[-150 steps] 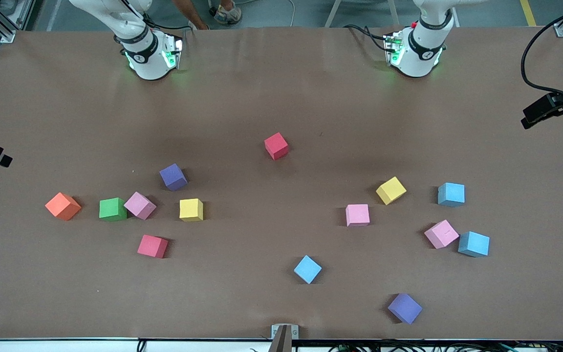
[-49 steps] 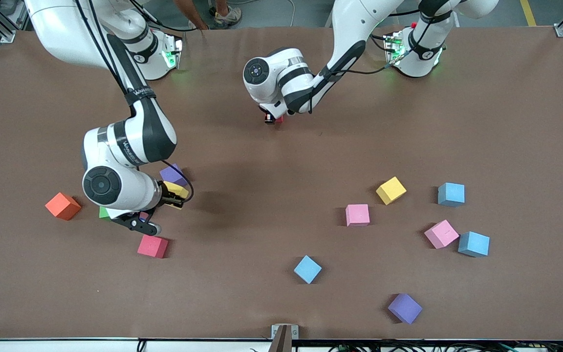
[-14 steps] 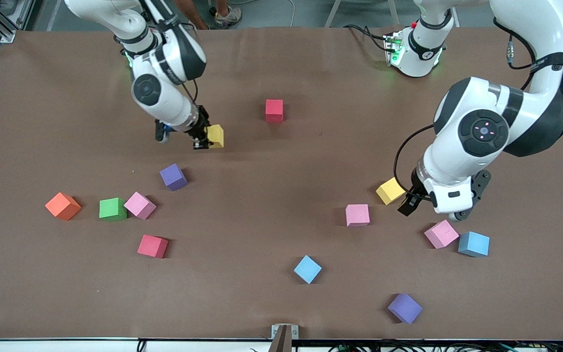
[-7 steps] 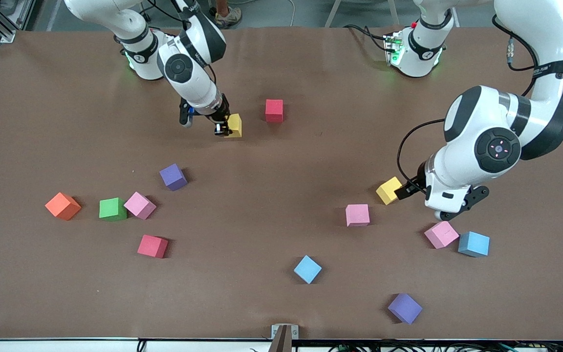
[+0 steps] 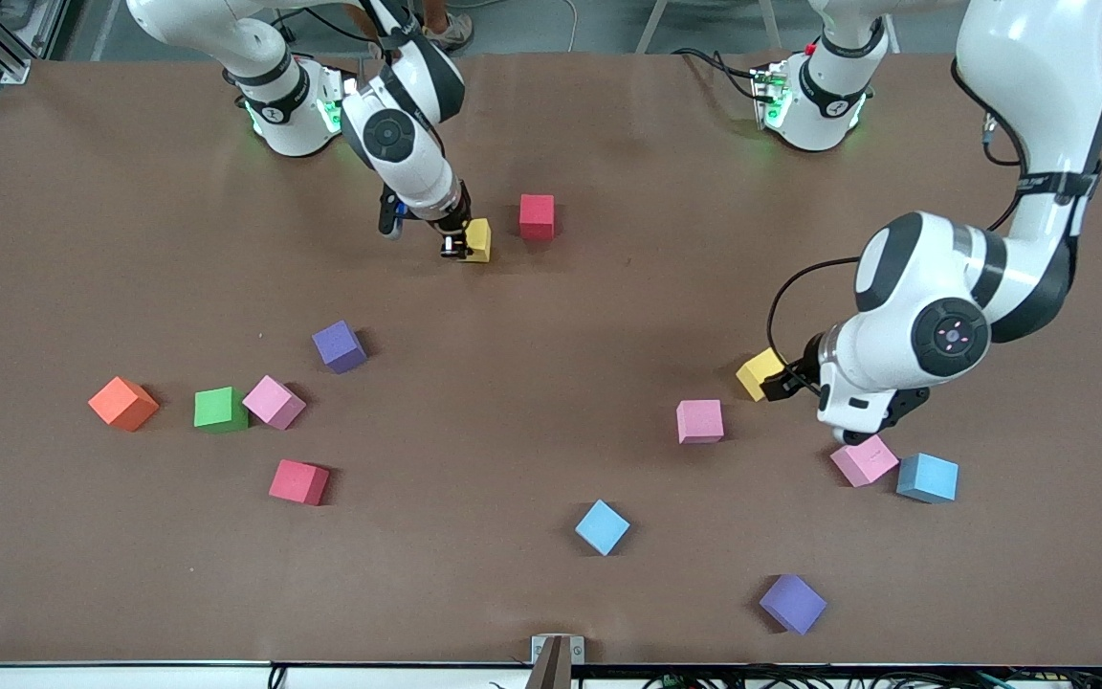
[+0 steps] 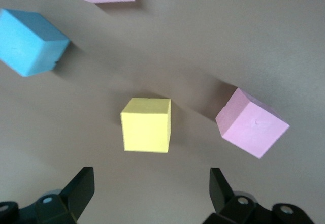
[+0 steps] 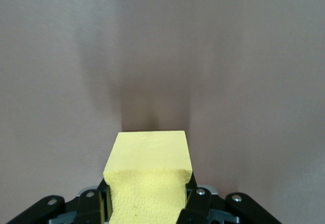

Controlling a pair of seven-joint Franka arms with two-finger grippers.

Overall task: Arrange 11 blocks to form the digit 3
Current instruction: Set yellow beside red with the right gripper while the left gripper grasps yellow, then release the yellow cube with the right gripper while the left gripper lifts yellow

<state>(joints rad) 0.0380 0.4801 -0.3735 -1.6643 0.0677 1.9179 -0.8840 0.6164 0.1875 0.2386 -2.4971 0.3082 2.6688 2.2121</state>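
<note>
Foam cubes, matte, likely light and slightly squashy, so grip flat opposite faces mid-height. Right gripper [image 5: 460, 244] is clamped on a yellow cube [image 5: 478, 239], low over the table just beside the red cube [image 5: 537, 215], toward the right arm's end. Left gripper [image 5: 781, 383] hangs spread wide, empty, over a second yellow cube [image 6: 146, 125], well apart from the red cube toward the left arm's end. No digit 3 yet.

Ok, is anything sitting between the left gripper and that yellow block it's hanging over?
Nothing visible is. The left gripper hangs open above the yellow block, with bare table between them. The nearest pink block and a light blue block sit off to the sides, apart from it.
</note>
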